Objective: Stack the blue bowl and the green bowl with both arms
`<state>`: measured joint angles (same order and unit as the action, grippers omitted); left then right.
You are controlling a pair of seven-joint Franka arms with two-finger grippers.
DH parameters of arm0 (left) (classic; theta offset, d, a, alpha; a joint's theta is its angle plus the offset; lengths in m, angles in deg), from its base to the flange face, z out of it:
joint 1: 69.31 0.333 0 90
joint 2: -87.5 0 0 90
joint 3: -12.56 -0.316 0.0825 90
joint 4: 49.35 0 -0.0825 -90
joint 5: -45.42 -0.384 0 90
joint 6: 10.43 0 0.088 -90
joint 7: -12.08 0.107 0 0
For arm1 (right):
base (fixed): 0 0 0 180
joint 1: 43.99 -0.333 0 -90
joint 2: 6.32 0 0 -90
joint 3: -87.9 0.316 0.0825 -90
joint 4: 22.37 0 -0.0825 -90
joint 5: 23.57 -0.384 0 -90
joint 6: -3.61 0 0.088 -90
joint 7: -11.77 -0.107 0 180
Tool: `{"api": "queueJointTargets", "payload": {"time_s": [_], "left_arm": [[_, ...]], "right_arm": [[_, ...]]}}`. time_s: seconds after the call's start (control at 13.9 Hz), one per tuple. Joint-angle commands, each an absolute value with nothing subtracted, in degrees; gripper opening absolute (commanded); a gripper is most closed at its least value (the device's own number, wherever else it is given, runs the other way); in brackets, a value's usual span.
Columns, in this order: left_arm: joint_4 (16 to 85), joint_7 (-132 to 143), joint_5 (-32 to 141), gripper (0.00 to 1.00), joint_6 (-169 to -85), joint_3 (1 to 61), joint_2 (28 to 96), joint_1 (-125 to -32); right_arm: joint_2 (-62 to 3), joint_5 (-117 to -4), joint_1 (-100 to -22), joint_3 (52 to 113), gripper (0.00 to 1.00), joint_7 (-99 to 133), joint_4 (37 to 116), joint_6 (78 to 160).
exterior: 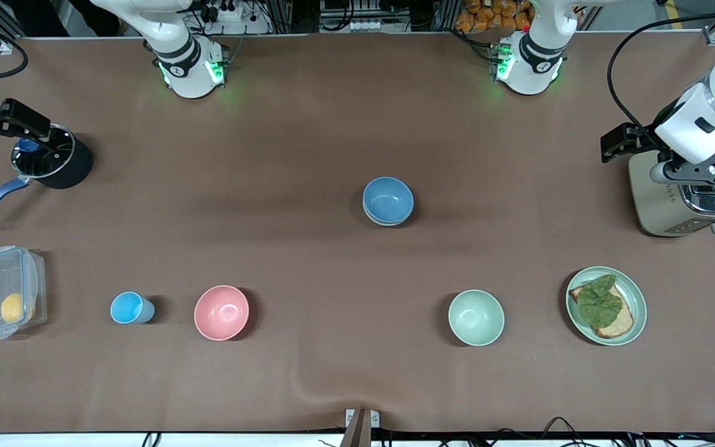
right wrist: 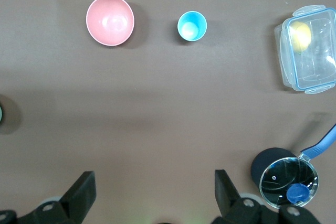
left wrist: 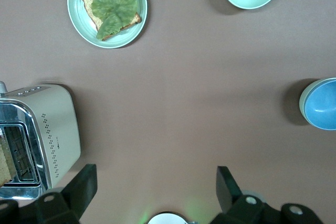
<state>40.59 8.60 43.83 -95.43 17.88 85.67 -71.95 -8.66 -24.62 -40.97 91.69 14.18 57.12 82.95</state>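
The blue bowl [exterior: 388, 198] sits nested in the pale sage green bowl [exterior: 375, 218] at the table's middle; only the green rim shows under it. The pair also shows in the left wrist view, blue bowl [left wrist: 322, 103] in green rim [left wrist: 302, 106]. My left gripper [exterior: 623, 141] hangs open and empty beside the toaster [exterior: 680, 198], its fingers wide apart over bare table [left wrist: 156, 176]. My right gripper [exterior: 7, 121] hangs open and empty over the pot [exterior: 53, 158] at the right arm's end, also shown in its wrist view [right wrist: 153, 181].
A mintier green bowl [exterior: 476, 317], a green plate with toast and leaf [exterior: 606, 305], a pink bowl [exterior: 221, 312], a small light-blue cup [exterior: 129, 308] and a clear lidded box [exterior: 2, 292] line the side nearer the front camera.
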Motion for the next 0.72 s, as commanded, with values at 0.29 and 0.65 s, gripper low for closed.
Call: {"api": "queueJointTargets", "payload": {"time_s": [0.29, 0.65], "left_arm": [[38.7, 9.4, 45.1, 1.0, -94.0, 18.0, 84.9, -71.8], [38.7, 10.4, 45.0, 1.0, -94.0, 17.7, 85.0, -70.6]], "right_arm": [[-8.0, -23.9, -39.9, 92.3, 1.0, 14.8, 57.8, 82.9], [-8.0, -23.9, -39.9, 92.3, 1.0, 14.8, 57.9, 82.8]]}}
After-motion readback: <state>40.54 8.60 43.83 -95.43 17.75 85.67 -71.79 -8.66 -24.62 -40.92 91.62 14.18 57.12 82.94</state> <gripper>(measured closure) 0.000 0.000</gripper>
